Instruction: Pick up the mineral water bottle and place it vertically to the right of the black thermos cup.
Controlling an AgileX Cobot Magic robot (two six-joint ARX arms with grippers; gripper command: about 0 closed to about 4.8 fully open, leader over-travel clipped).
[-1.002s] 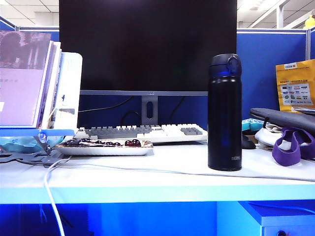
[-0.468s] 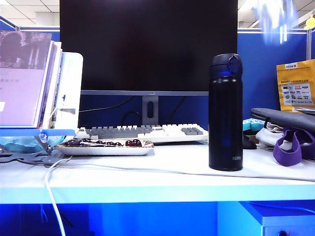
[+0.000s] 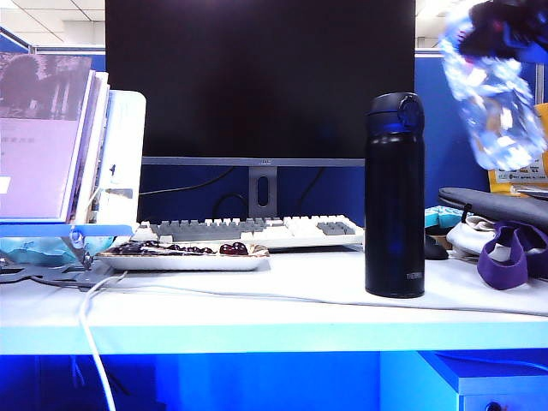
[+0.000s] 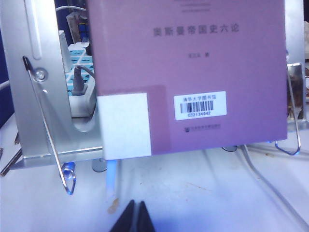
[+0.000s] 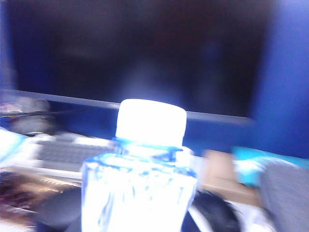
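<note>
1. We are facing the dark monitor (image 3: 257, 81), filling twelve o'clock of the exterior view and backing the white bench (image 3: 257, 312).
2. A purple book (image 4: 193, 72) is leaning on its wire stand at nine o'clock.
3. The black thermos cup (image 3: 394, 197) is standing upright at about three o'clock, serving as the marker.
4. The mineral water bottle (image 3: 492, 94) is hanging blurred in the air at two o'clock, above and right of the thermos, presumably being carried towards its spot.
5. The right tool (image 3: 505, 26) is sitting atop it; we judge it clamped on the bottle.
6. The left tool (image 4: 135, 217) is idling with fingers together, low over the bench before the book.
</note>
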